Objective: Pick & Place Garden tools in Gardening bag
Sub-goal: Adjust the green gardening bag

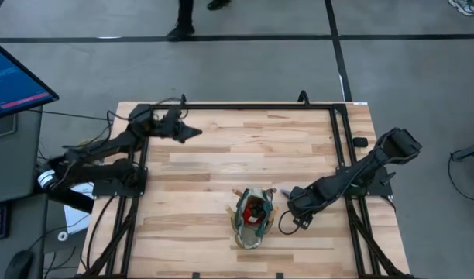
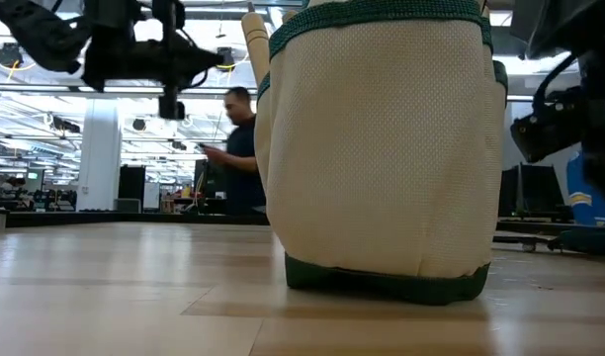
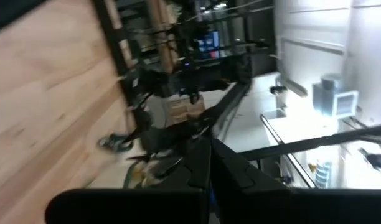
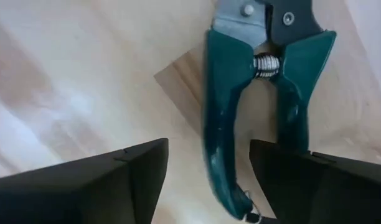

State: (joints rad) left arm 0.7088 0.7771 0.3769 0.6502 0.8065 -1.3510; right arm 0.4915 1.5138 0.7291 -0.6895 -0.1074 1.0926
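Observation:
The gardening bag point(image 1: 251, 219) stands upright on its base at the table's near middle. In the low view point(image 2: 382, 148) it shows a cream mesh wall and green trim. A red object point(image 1: 257, 220) and pale wooden handles point(image 2: 253, 40) are inside it. The green-handled pruning shears point(image 4: 240, 93) lie flat on the table, just right of the bag point(image 1: 286, 225). My right gripper point(image 4: 209, 146) is open low over the shears' handle end. One handle lies between its fingers and the other runs under one finger. My left gripper point(image 1: 192, 132) is shut and empty, raised over the far left. My right gripper comes at the shears from above, its fingers along the handles' free ends point(image 4: 218, 180). One finger point(image 4: 290, 174) covers the end of the other handle. I cannot tell whether either finger touches the shears, which lie flat on the table.
A black frame point(image 1: 341, 147) runs along the table's far, left and right edges. A monitor point(image 1: 12, 77) stands off the table's left. A person point(image 2: 238, 148) stands beyond the far edge. Bare wood point(image 1: 221, 163) lies between the two grippers.

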